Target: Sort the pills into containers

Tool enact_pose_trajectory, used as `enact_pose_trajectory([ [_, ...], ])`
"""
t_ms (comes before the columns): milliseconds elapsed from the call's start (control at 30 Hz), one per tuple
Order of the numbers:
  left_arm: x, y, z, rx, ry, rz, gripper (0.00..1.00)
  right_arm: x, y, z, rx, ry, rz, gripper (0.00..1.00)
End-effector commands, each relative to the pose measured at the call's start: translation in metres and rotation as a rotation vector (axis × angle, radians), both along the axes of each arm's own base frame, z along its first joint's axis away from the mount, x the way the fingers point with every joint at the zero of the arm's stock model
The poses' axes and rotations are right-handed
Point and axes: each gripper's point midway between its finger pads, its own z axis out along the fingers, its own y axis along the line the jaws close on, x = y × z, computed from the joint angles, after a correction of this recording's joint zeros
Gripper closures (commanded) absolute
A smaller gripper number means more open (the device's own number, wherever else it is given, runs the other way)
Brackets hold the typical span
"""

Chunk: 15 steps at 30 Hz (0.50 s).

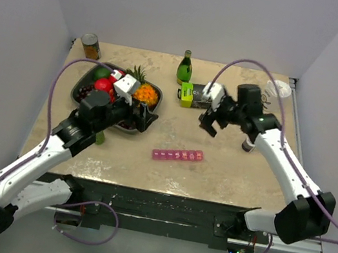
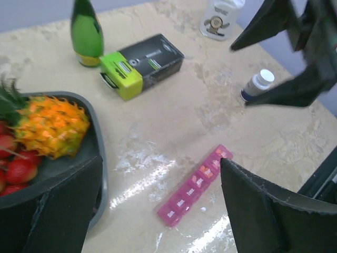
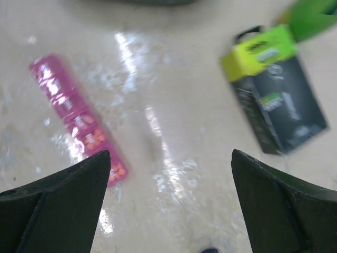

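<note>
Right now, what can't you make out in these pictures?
- Pill organiser: lid lettering blurred in the right wrist view, too small from above.
- Fruit tray: near side hidden by the left arm from above.
- Green bottle: top cut off by the left wrist view's edge.

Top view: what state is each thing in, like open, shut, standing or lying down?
pink pill organiser, lying flat, orange pills in some compartments
left gripper, open, empty
right gripper, open, empty
green bottle, upright
white-capped bottle, upright, cap on
black and green box, lying flat
can, upright
fruit tray, full of fruit
</note>
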Motion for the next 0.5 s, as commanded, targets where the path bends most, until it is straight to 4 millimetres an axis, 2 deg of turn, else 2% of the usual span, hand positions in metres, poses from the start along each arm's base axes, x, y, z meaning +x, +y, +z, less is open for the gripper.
enact_pose_trajectory([
  [0,-0.01,0.039,0.013,0.069,-0.09,0.113,0.01,0.015,-0.047,0.089,0.203,0.022,-0.382,0.01],
  [33,-0.012,0.05,0.023,0.058,-0.117,0.162,0.01,0.021,-0.058,0.111,0.229,-0.035,-0.454,0.01],
  [67,-0.014,0.055,0.025,0.055,-0.121,0.178,0.01,0.018,-0.067,0.132,0.264,-0.088,-0.51,0.01],
  [100,-0.017,0.059,0.026,0.053,-0.118,0.19,0.01,0.017,-0.073,0.144,0.308,-0.099,-0.577,0.01],
  [133,-0.02,0.064,0.033,0.04,-0.132,0.21,0.01,0.023,-0.087,0.158,0.329,-0.159,-0.67,0.01],
  [167,-0.022,0.066,0.039,0.031,-0.14,0.217,0.01,0.017,-0.092,0.172,0.366,-0.182,-0.702,0.01],
  [300,-0.029,0.073,0.048,0.035,-0.145,0.227,0.01,0.011,-0.104,0.193,0.425,-0.208,-0.759,0.01],
  [467,-0.034,0.08,0.058,0.043,-0.156,0.237,0.01,0.006,-0.106,0.2,0.45,-0.208,-0.741,0.01],
])
